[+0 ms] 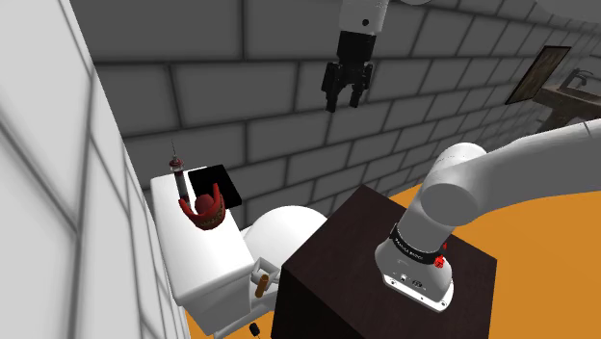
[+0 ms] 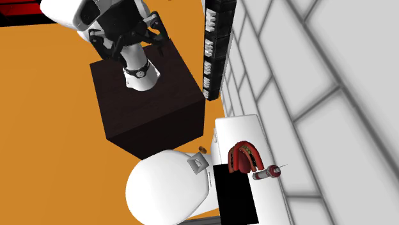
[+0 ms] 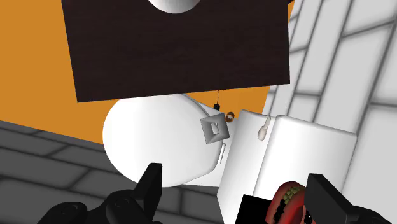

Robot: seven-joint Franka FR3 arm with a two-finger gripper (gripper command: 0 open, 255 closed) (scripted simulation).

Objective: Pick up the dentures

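Red dentures are noted on the white toilet tank lid at the shoulder view's left, just beside a black square and a syringe-like item; further right, the gripper is seen high above, released, nothing grasped.

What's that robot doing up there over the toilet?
The white robot arm is meant to pick up the dentures, the red set of teeth lying on top of the white toilet tank. Its black gripper hangs high above them, open, with nothing in it. A little syringe-like thing and a flat black square lie next to the teeth. It has not grabbed them yet.
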